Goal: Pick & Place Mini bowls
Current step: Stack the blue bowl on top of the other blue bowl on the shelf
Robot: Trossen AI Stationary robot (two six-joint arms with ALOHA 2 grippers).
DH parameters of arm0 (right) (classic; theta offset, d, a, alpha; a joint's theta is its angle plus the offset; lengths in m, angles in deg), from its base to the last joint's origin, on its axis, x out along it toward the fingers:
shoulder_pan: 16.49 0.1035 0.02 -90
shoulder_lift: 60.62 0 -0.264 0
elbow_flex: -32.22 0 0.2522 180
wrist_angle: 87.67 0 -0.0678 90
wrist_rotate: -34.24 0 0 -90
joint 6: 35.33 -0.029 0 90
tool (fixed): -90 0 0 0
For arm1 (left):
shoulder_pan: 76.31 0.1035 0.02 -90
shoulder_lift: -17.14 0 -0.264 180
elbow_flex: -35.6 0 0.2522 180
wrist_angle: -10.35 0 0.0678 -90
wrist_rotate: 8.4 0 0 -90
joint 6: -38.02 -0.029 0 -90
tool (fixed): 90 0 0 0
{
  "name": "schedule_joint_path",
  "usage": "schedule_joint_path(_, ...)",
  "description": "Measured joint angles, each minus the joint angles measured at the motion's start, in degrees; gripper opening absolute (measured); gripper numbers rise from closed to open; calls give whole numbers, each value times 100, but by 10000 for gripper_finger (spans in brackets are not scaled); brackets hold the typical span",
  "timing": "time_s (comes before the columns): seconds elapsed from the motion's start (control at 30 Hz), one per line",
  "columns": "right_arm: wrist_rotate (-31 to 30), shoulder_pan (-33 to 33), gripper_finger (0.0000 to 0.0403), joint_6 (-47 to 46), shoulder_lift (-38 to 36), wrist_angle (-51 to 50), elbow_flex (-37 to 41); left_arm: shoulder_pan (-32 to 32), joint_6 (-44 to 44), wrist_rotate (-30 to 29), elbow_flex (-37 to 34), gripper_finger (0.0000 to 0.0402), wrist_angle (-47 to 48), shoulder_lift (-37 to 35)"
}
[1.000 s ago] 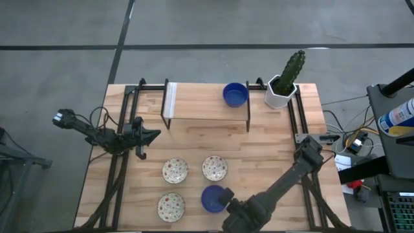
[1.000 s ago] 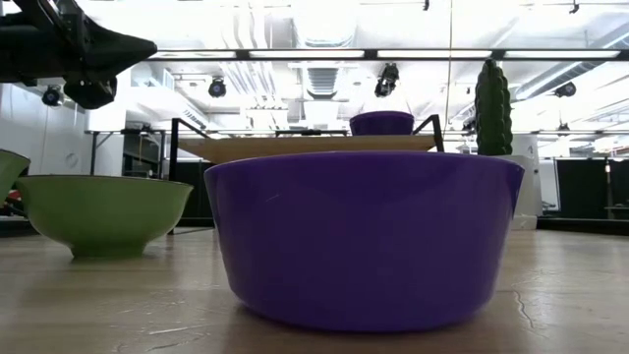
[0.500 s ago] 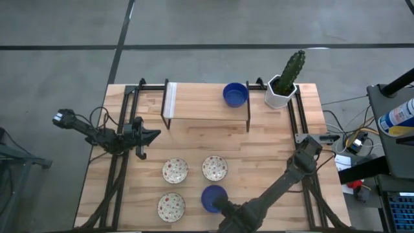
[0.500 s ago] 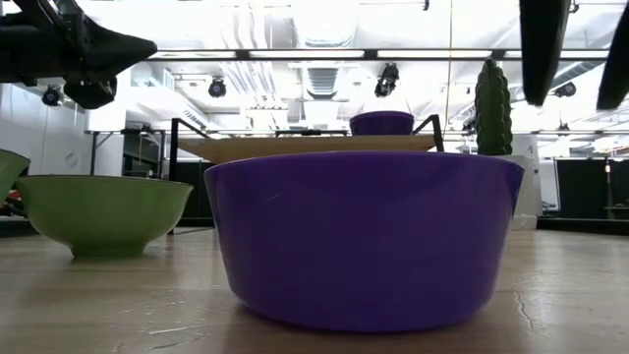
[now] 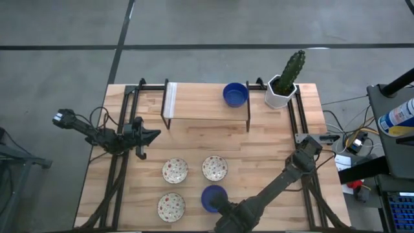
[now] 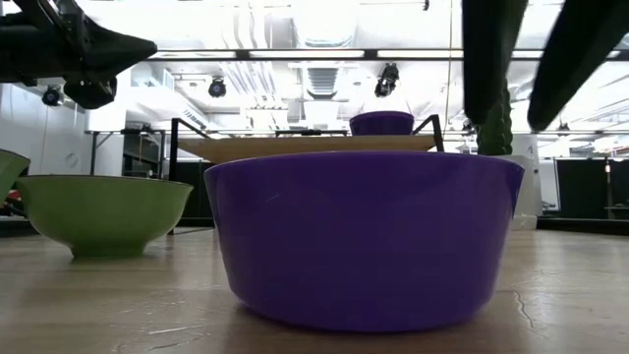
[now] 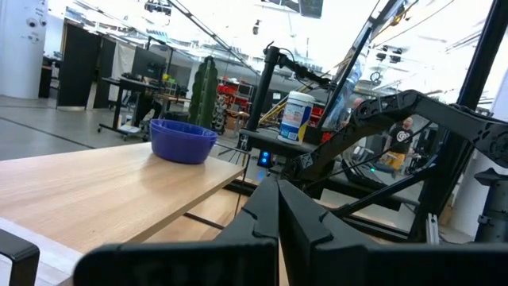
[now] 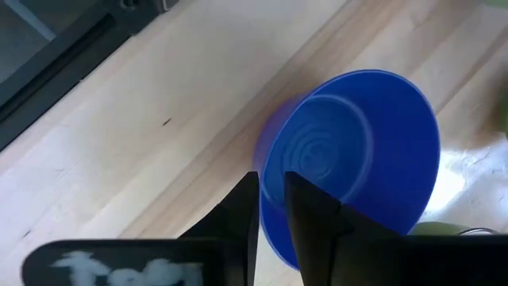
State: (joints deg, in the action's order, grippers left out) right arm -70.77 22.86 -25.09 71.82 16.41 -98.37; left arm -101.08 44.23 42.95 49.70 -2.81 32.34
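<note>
In the high view the right end effector (image 5: 220,206) sits at the lower middle of the frame, right over the near blue bowl (image 5: 212,197) on the desk (image 5: 272,139). The right wrist view shows its fingers (image 8: 305,218) a little apart, above the rim of that blue bowl (image 8: 353,163) without yet clamping it. Three speckled cream bowls lie just left of it: one (image 5: 175,171) and another (image 5: 215,168) side by side above, a third (image 5: 171,206) at lower left. A second blue bowl (image 5: 235,94) rests on the raised shelf (image 5: 200,103) at upper centre, beside the cactus pot (image 5: 281,92). The left end effector (image 5: 153,136) hangs at the left edge, fingers together.
</note>
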Motion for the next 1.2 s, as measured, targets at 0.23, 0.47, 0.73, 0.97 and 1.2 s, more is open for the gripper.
schedule_joint_path(0.23,42,-23,59,-7,2,161,190,2,-1,2,1,0,-2,0)
schedule_joint_path(0.47,44,-53,59,-17,2,299,384,0,-1,2,1,0,0,0)
schedule_joint_path(0.73,39,-135,59,-35,2,548,644,-1,1,1,0,0,0,0)
schedule_joint_path(0.97,-17,-153,59,-123,2,549,755,0,1,0,0,0,-2,0)
schedule_joint_path(1.2,-16,-155,53,-127,0,554,635,2,-1,2,2,0,-2,0)
